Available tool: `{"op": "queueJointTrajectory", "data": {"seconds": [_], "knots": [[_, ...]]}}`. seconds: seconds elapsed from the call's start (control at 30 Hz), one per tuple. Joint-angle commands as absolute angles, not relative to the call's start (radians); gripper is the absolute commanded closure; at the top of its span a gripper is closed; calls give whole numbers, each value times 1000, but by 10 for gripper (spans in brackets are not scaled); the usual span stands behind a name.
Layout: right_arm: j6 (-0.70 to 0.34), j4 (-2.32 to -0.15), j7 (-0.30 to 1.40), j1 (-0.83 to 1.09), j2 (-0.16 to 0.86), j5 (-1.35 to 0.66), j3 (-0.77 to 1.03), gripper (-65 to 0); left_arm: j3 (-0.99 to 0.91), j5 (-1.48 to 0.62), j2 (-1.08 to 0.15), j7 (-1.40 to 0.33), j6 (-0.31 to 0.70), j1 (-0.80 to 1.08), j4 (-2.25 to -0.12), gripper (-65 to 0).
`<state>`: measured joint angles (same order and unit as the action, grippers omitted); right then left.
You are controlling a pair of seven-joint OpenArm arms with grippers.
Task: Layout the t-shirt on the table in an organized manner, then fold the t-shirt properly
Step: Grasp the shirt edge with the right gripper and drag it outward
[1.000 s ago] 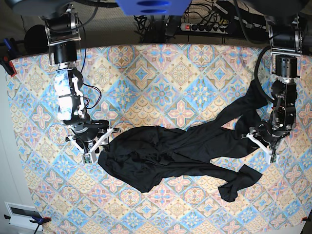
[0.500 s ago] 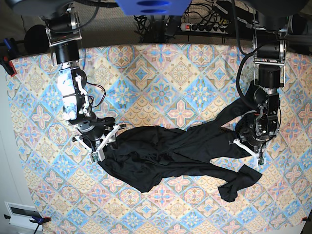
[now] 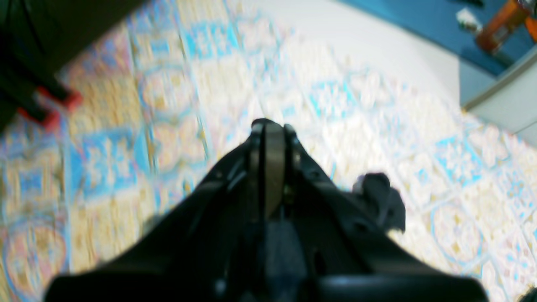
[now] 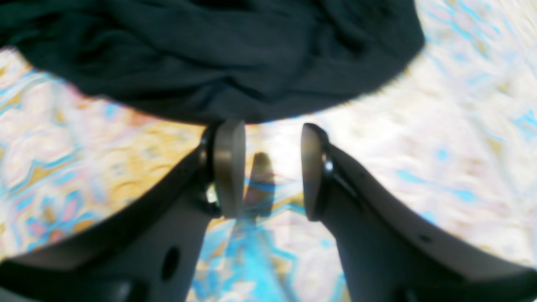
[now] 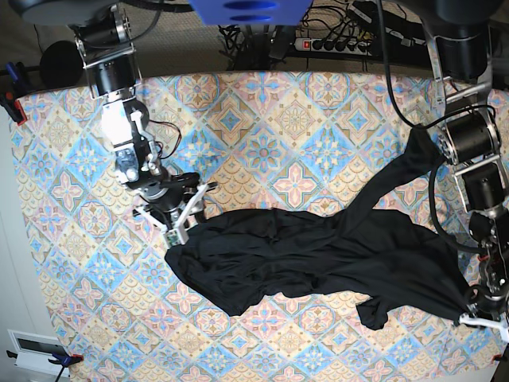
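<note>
The black t-shirt (image 5: 318,255) lies crumpled across the middle of the patterned table (image 5: 278,127), with one sleeve running up to the right edge. In the base view my left gripper (image 5: 479,316) is at the front right corner, shut on the t-shirt's edge, and the fabric is stretched out towards it. The left wrist view shows its jaws pressed together (image 3: 267,130) over blurred table cloth. My right gripper (image 5: 188,220) stands open at the t-shirt's left edge. In the right wrist view its pads (image 4: 229,167) are apart with bare cloth between them, just short of the t-shirt (image 4: 209,54).
A power strip (image 5: 334,44) and cables lie behind the table's back edge. Red clamps (image 5: 14,107) grip the left edge. A white device (image 5: 36,346) sits at the front left. The table's right and front edges are close to my left gripper.
My left gripper shut on the t-shirt and dragged it to the front right, spreading the fabric. My right gripper moved right and slightly up along the shirt's left edge, staying open.
</note>
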<state>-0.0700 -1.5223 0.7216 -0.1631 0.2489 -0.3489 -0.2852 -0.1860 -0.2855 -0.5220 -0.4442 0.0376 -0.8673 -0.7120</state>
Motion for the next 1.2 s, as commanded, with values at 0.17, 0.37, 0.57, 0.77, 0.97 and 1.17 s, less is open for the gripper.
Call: {"op": "queueJointTrajectory", "data": {"seconds": [0.17, 0.37, 0.57, 0.77, 0.97, 1.17], "knots": [[-70, -1573, 707, -179, 259, -355, -286, -212, -193, -151, -572, -360, -82, -995, -622, -116], [-70, -1564, 707, -183, 259, -355, -286, -214, -191, -148, -565, -495, -153, -923, -680, -251], [-70, -1520, 707, -226, 259, -349, -331, -210, -199, -331, -544, -682, -133, -621, -1076, -264], [-70, -1437, 700, -335, 259, -348, -450, -213, -200, -450, -506, -808, -136, -344, -1409, -264], [-70, -1356, 687, -444, 257, -248, -584, -214, -200, -483, -472, -834, -136, -143, -1555, -264], [-70, -1270, 661, -522, 257, -246, -677, -286, -200, -483, -435, -834, -136, -47, -1583, -264]]}}
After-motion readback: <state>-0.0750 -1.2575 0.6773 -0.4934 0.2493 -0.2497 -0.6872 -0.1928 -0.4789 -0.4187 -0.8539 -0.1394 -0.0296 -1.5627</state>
